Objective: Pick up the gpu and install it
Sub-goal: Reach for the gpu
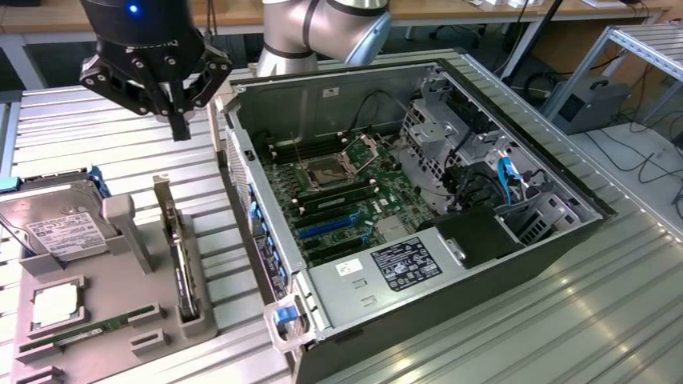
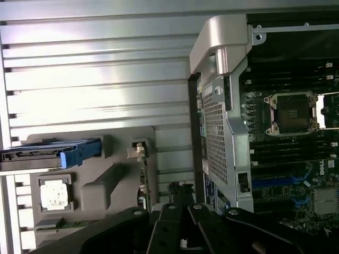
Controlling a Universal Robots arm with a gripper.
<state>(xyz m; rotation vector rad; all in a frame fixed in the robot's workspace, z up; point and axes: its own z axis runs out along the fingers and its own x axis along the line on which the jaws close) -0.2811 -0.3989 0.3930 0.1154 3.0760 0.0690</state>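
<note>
Your black gripper (image 1: 181,126) has its jaws together and empty, with the flat green gpu card (image 1: 179,264) standing on edge in the grey holder (image 1: 107,292) below them, apart, not yet picked up or installed.

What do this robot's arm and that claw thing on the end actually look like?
The arm is a smooth silver-grey tube with rounded joints. The gripper is all black: a round body with a small blue light, then angular hinged links dotted with pale screws, narrowing to slim fingers.
</note>
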